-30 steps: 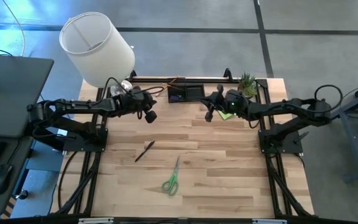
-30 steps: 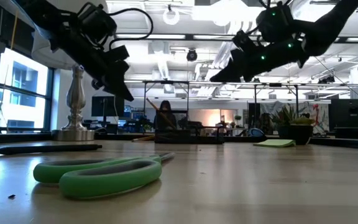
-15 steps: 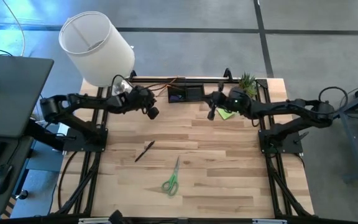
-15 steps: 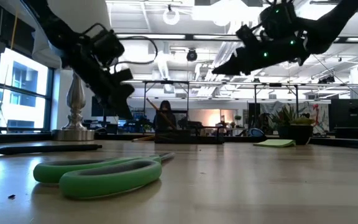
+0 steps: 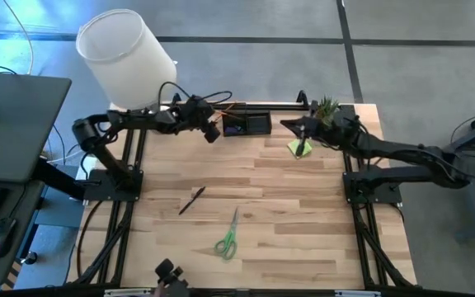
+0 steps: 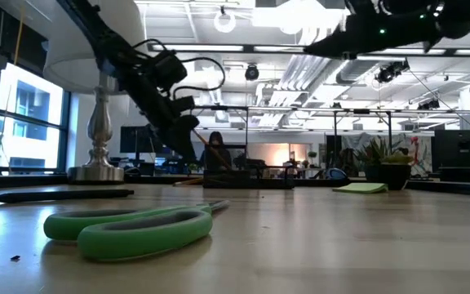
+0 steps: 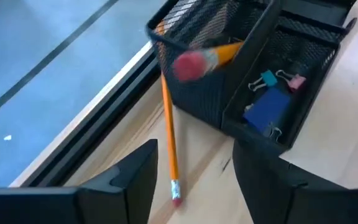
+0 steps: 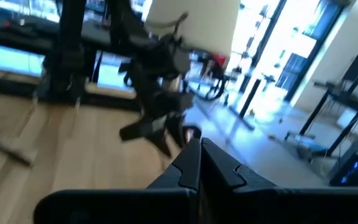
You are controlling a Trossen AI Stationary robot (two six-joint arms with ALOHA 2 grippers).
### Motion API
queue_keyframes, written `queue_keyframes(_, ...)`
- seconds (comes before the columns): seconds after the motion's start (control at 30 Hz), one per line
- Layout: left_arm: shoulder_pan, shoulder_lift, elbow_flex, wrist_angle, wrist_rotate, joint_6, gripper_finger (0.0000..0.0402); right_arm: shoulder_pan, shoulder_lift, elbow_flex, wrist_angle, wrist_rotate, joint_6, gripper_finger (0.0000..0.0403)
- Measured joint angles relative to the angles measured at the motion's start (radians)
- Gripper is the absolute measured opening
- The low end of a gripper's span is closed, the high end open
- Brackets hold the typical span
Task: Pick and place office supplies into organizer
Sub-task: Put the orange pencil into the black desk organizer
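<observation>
Two pencils point(image 7: 169, 143) at organizer's point(image 7: 263, 87) edge — left gripper point(image 7: 191, 180) open.

pen point(image 5: 192, 200) left of scissors point(image 5: 227, 238), organizer point(image 5: 246, 124) behind

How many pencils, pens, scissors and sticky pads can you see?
Pencils: 2
Pen: 1
Scissors: 1
Sticky-note pad: 1
Total: 5
</observation>
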Motion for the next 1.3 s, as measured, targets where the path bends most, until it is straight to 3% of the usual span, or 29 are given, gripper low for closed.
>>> queue_keyframes(0.2,-0.047,0.034,0.019,-0.026,-0.074,-0.052,0.0174,0.003,-0.090,0.000,-0.192,0.000,0.034,0.0000)
queue_keyframes(0.57,-0.051,0.070,0.020,-0.052,-0.156,-0.026,0.0142,0.062,-0.122,0.000,-0.225,0.001,0.096,0.0000)
queue_keyframes(0.83,-0.121,0.154,0.019,-0.016,-0.353,-0.031,0.0133,0.076,-0.122,0.000,-0.220,0.005,0.088,0.0000)
queue_keyframes(0.97,-0.117,0.177,0.047,-0.002,-0.353,-0.028,0.0133,0.076,-0.122,0.000,-0.219,0.005,0.069,0.0000)
queue_keyframes(1.13,-0.062,0.188,0.098,-0.016,-0.237,-0.036,0.0133,0.074,-0.122,0.000,-0.222,0.006,0.056,0.0000)
queue_keyframes(1.3,-0.026,0.222,0.149,-0.060,-0.225,-0.025,0.0133,0.074,-0.121,0.000,-0.230,0.008,0.034,0.0000)
